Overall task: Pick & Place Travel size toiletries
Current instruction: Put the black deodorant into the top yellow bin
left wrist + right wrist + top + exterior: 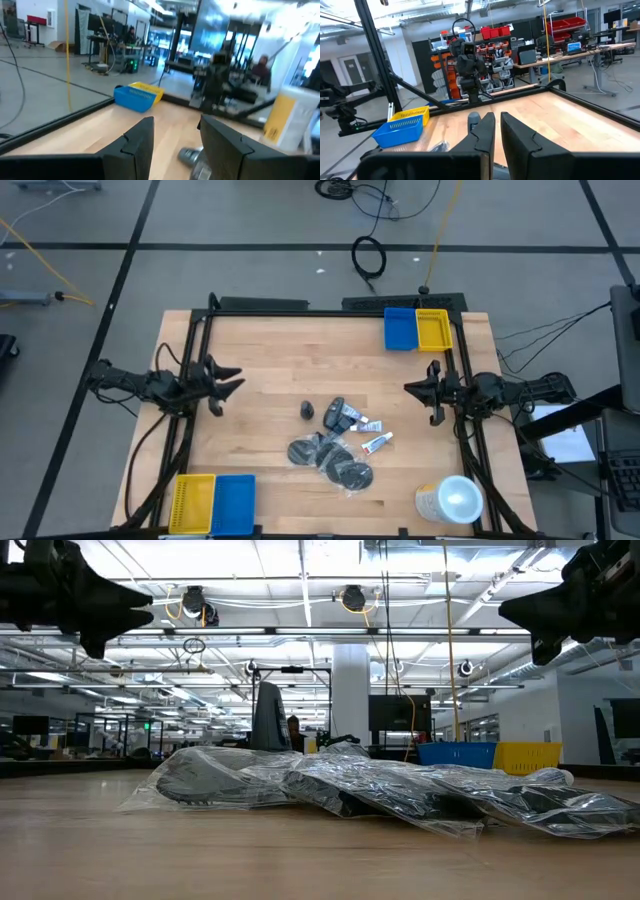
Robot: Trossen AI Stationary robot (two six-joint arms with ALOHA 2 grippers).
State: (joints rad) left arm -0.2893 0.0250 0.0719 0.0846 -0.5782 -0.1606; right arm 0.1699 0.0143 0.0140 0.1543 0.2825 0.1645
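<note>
The travel size toiletries lie in a loose pile at the table's middle. Dark round discs in clear wrap (345, 472) sit nearest the front edge, and their crinkled wrap (400, 790) fills the low view. Small dark grey bottles (336, 416) and white tubes, one with a red end (376, 444), lie just beyond them. My left gripper (228, 380) hangs open above the table's left side, pointing level toward the pile with nothing between its fingers (142, 142). My right gripper (412, 388) hangs shut above the right side, also pointing toward the pile and holding nothing (497, 125).
A blue and yellow bin pair (417, 329) stands at the far right corner, and another pair (213, 502) at the near left corner. A large white-lidded cup (452, 500) lies at the near right corner. Bare wood surrounds the pile.
</note>
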